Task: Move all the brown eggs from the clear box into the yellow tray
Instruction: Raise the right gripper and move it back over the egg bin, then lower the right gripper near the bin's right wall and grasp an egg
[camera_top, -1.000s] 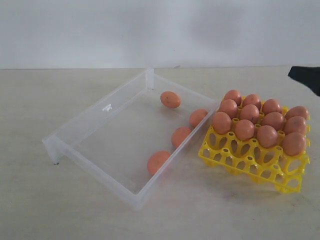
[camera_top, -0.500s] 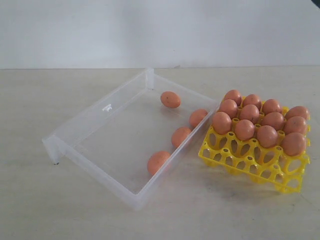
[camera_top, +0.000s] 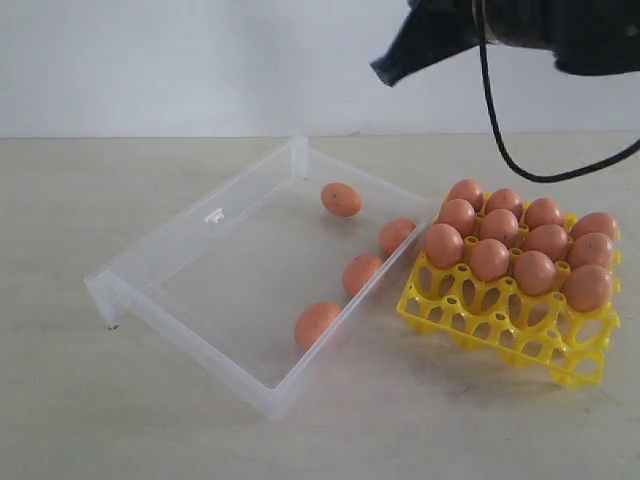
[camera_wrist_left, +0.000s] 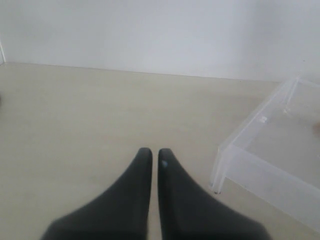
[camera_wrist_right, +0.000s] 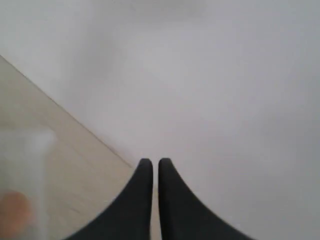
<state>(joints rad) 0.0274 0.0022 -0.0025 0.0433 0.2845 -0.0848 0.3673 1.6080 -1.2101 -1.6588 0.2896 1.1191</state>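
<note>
The clear box (camera_top: 180, 262) lies at the table's centre-left with several brown eggs (camera_top: 341, 199) along its right side. To its right stands the yellow tray (camera_top: 505, 336), its back cells filled with several brown eggs (camera_top: 489, 259) and its front row bare. My right gripper (camera_top: 385, 70) hangs high above the box's far corner, shut and holding nothing; its wrist view shows the fingertips (camera_wrist_right: 144, 165) together against the wall. My left gripper (camera_wrist_left: 151, 152) is shut and empty, well above bare table beside the box's corner (camera_wrist_left: 220, 170); the exterior view does not show it.
A black cable (camera_top: 500, 130) loops down from the right arm (camera_top: 560, 25) above the tray. A white wall (camera_top: 200, 60) closes off the far side of the table. Bare tabletop (camera_top: 120, 420) lies in front of and left of the box.
The right arm, nearly out of the picture before, has swung in high at the top right over the tray. Its jaws have closed. Eggs, box and tray have not moved.
</note>
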